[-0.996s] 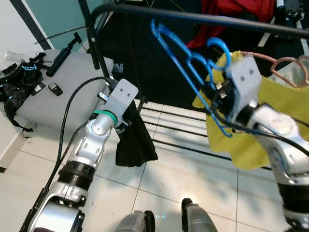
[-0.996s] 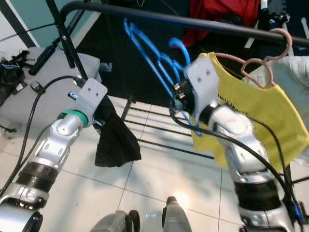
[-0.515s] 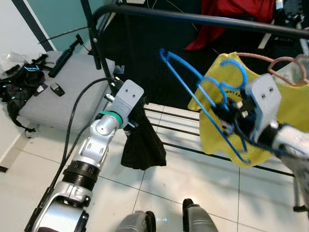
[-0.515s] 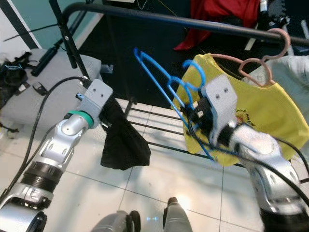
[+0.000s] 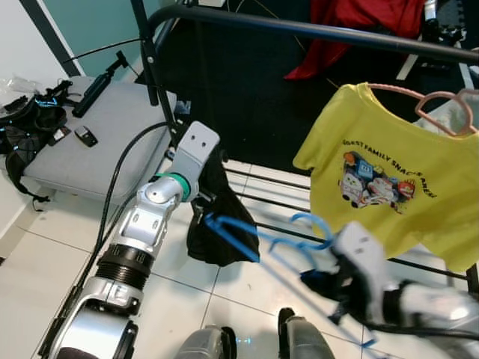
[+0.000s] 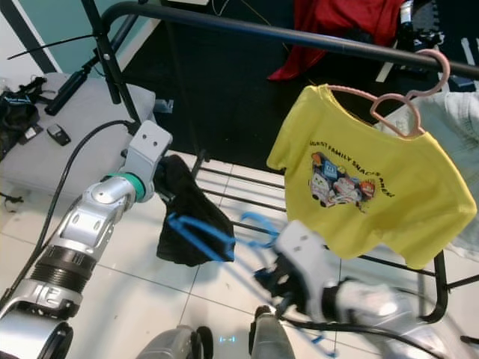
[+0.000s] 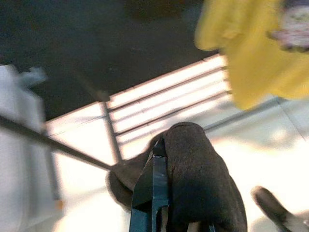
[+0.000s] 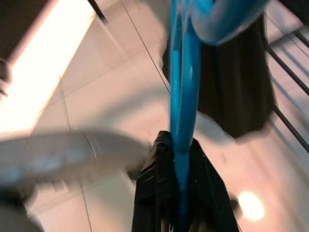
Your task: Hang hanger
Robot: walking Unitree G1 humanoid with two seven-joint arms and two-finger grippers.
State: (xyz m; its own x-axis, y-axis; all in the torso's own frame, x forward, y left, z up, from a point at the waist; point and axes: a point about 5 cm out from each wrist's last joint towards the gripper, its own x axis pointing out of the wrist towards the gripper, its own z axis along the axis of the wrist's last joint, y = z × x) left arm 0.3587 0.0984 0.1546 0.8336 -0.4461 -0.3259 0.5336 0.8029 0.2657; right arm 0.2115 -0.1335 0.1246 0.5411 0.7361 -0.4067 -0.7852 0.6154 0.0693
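Observation:
The blue hanger [image 5: 233, 233] hangs over the tiled floor, well below the black clothes rail [image 5: 299, 28], with its hook [image 5: 316, 224] pointing up. My right gripper [image 8: 175, 159] is shut on the hanger's thin blue bar [image 8: 182, 96]; the right arm is blurred at the bottom right. My left gripper [image 7: 157, 164] is raised at the left post of the rack and is shut on a black cloth [image 5: 218, 228], which dangles from it.
A yellow printed T-shirt [image 5: 385, 179] hangs on a pink hanger [image 5: 443, 105] at the right of the rail. A red garment [image 5: 359, 19] lies behind. A grey cushion [image 5: 101, 131] with black gear sits left. Low rack bars [image 5: 281, 200] cross the floor.
My right arm has drawn back from near the rail toward my body, taking the blue hanger with it. The left arm holds its place with the black cloth.

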